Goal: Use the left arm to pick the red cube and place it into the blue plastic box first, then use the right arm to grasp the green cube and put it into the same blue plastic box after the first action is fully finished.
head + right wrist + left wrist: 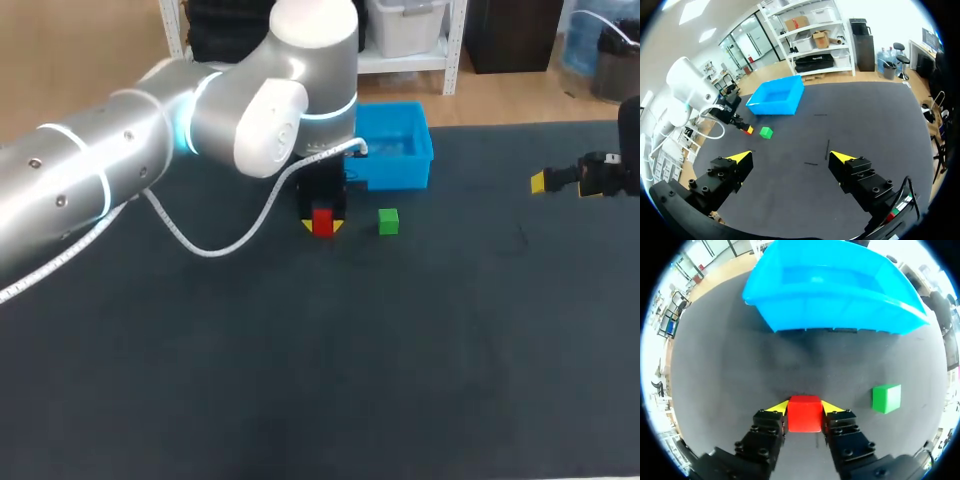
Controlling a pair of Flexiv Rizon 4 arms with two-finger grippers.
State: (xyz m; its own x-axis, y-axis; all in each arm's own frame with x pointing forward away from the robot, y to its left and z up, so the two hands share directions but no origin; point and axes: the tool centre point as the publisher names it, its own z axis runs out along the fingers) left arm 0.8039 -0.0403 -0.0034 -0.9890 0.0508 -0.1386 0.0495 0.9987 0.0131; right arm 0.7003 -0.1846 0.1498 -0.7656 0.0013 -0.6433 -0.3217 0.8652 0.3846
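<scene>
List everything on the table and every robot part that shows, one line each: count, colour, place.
red cube: one, red, on the table near the box, between the left gripper's fingers.
green cube: one, green, on the table beside the red cube, apart from it, towards the right arm's side.
blue plastic box: one, blue, on the table beyond both cubes.
table: one, dark grey top, under everything.
cable: one, white, hanging in a loop from the left arm.
left arm: one, silver-white, entering from the left, reaching the middle.
left gripper: one, black with yellow tips, shut on the red cube.
right gripper: one, black with yellow tips, open, over the table's right side.
</scene>
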